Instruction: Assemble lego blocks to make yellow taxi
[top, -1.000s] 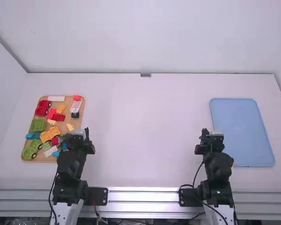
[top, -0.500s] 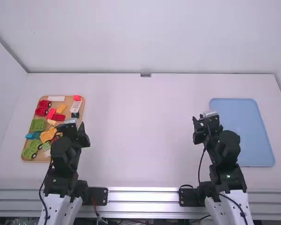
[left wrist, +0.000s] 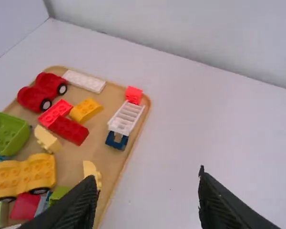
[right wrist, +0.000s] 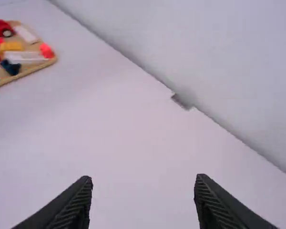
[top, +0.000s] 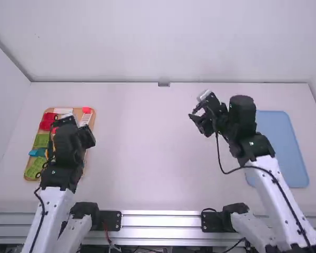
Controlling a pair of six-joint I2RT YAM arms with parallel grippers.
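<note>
My left gripper hangs above the wooden tray of blocks in the high view. In the left wrist view that gripper is open, nothing between its fingers. Lying in the tray are a yellow wheeled piece, a yellow block, a pale yellow block and another pale yellow one. Right of the table's middle in the high view, my right gripper is over bare table. The right wrist view shows this gripper open and holding nothing.
Also in the tray are a red car base, red bricks, a white ladder piece, a green piece and a white plate. A blue tray lies at the right, partly behind the right arm. Walls border the table.
The left arm has extended forward over the wooden tray, covering more of its blocks. The right arm has reached forward, and its gripper has moved left, away from the blue tray.
</note>
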